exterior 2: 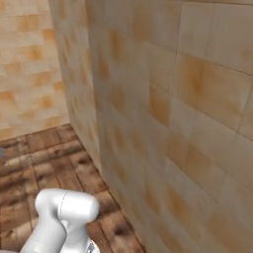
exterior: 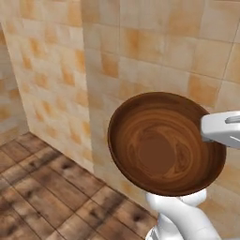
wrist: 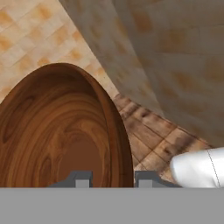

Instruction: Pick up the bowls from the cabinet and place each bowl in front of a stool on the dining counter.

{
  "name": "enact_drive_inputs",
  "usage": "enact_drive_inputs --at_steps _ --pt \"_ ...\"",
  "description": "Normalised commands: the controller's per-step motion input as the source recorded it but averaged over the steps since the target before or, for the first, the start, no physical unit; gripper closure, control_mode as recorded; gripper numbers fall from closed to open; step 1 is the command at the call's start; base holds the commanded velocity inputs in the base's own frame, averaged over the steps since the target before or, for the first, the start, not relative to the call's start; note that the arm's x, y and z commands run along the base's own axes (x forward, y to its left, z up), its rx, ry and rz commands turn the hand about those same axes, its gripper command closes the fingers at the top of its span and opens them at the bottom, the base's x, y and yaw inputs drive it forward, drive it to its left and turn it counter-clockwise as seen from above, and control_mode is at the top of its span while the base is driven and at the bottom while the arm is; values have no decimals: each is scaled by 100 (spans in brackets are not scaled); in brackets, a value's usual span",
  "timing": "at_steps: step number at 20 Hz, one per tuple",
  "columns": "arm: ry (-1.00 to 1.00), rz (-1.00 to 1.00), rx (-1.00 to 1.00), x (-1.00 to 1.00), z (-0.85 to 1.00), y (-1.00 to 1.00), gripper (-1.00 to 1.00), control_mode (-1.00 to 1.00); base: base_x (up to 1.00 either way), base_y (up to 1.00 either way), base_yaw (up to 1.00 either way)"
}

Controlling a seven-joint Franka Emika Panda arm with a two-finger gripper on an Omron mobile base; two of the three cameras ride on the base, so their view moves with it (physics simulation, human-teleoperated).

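Above the wooden floor (exterior: 42,187), the claw (wrist: 113,177) grips the brown bowl's (exterior: 164,143) rim.

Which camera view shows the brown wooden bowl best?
The left base view: the whole wooden bowl shows, tilted, inside facing the camera. The hand view shows part of it, cut off at the edges, rim between the fingertips.
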Motion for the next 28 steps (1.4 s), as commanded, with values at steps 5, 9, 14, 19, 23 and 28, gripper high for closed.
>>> enact_drive_inputs --at_steps 5,9,14,19,23,28 --pt "0 0 0 0 0 0 100 100 99 31 51" --pt "0 0 0 0 0 0 100 100 100 21 48" --pt "0 0 0 0 0 0 100 100 100 2 41" --pt "0 0 0 0 0 0 100 100 100 0 27" --pt "0 0 0 0 0 0 100 100 100 0 28" --pt "0 0 0 0 0 0 100 100 100 0 35"
